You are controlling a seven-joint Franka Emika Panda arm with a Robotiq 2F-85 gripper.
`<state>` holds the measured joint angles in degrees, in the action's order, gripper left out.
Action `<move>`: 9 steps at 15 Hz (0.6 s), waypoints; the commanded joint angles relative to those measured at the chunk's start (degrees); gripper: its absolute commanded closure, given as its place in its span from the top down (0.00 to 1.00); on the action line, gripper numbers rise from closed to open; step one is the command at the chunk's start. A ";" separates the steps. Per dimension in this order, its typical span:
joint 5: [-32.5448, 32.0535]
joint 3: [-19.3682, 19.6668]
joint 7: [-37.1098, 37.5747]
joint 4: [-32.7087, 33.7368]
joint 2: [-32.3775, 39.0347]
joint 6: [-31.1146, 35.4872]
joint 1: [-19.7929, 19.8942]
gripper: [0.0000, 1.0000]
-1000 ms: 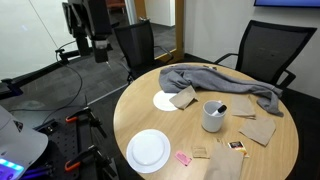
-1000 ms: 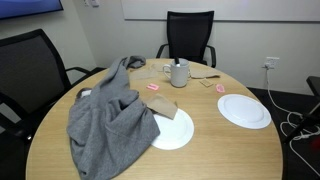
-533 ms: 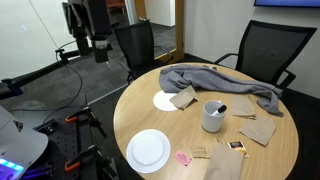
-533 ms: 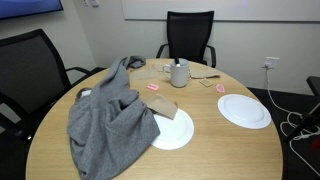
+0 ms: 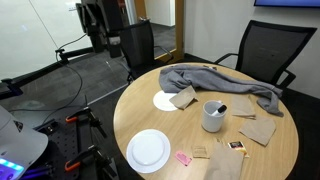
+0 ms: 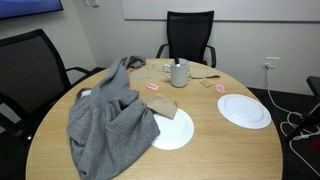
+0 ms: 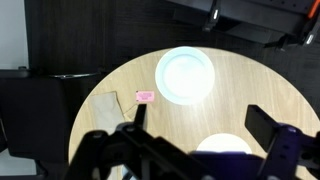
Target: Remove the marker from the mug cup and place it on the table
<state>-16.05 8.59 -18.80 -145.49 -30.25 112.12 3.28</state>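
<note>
Your gripper (image 7: 200, 118) hangs high above the table (image 5: 135, 120), its jaws spread wide with nothing between them. That is a fair way to hold it for a long approach with no load. In an exterior view the arm stands off the table's edge beside an office chair (image 5: 135, 45), well apart from its target.

The wrist view looks down on a bare white plate (image 7: 185, 75) near the rim, with a pink scrap (image 7: 145, 96) just beside it. The mug shows only partly there.

The mug cup (image 5: 213, 117) sits upright on the far part of the tabletop. The marker (image 5: 221, 108) stands inside it, leaning on the rim with only its dark end poking above the lip. It looks too slim to stand alone, so the wall props it, and you will likely have to pinch that short tip from above.

A second plate (image 6: 172, 132) carries a brown napkin (image 6: 165, 108) and is partly overlapped by a grey cloth (image 6: 110, 110) heaped across the table. The cloth ends near the mug without touching it. The task is not yet begun, and bare wood lies open beside the mug for the set-down.
</note>
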 commanded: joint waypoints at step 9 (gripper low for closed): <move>7.01 -3.32 20.89 3.02 15.38 29.50 1.23 1.00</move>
<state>-10.82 6.32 -2.07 -144.94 -19.83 136.42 3.13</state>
